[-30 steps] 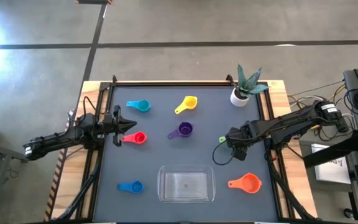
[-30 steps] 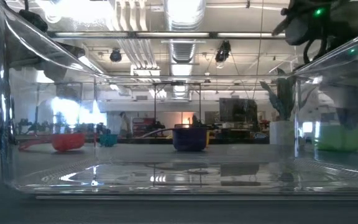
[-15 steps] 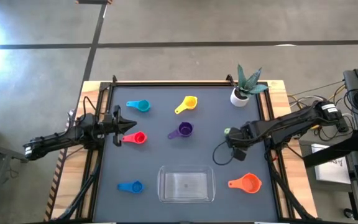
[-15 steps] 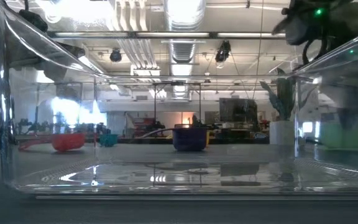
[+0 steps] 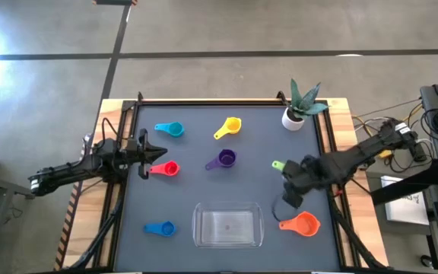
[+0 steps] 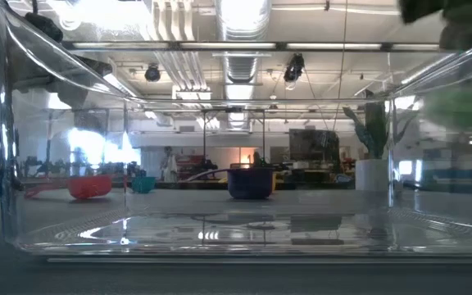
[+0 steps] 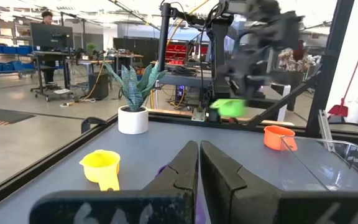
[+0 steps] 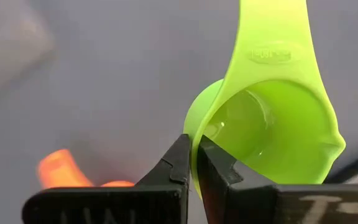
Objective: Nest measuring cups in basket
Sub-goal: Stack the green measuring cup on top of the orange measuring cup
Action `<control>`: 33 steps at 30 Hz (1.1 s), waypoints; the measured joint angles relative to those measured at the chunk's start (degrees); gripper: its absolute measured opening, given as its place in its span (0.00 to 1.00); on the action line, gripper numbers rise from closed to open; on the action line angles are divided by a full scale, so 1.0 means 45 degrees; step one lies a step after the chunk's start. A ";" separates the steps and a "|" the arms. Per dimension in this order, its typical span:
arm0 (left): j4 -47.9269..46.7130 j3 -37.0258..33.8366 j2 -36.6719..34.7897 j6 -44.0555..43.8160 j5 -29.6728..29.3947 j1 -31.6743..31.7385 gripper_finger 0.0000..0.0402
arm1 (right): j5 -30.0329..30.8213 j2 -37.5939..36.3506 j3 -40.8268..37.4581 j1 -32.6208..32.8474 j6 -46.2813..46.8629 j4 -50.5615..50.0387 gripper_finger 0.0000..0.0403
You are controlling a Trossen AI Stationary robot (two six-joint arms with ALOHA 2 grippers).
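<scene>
The dark grey surface (image 5: 188, 152) carries everything, and the clear rectangular plastic basket (image 5: 228, 225) with its low walls and rounded corners sits at its near edge with nothing in it; I place the rest by that basket.

The step in hand looks like the carry of the first cup. The right hand (image 5: 292, 176), up and to the right of the basket, is pinching the rim of the small green plastic measuring cup (image 8: 272, 134). The wrist view shows the wall of the cup caught between the two pressed fingers, handle pointing away, and the cup appears clear of the surface. To my eye the next move calls for lowering it onto the orange cup before letting go.

The left hand (image 5: 155, 154) waits well off to the basket's upper left, fingers pressed together on nothing.

The small white pot with a spiky green plant (image 5: 296, 110) stands far beyond the basket on the right, out of the path as I judge it. The round orange plastic cup (image 5: 303, 224) lies just right of the basket, nearly under the right hand. The purple cup (image 5: 225, 159) lies straight beyond the basket, the yellow cup (image 5: 230, 126) farther on. The red cup (image 5: 166, 169) lies up to the left, just beside the left hand; the light blue cup (image 5: 172, 129) lies beyond that; the blue cup (image 5: 160, 227) lies left of the basket.
</scene>
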 joint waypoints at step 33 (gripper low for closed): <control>-0.0005 0.0000 0.0000 -0.0005 0.0000 0.0000 0.00 | 0.0378 0.4351 0.2617 0.6963 0.3239 -0.0184 0.02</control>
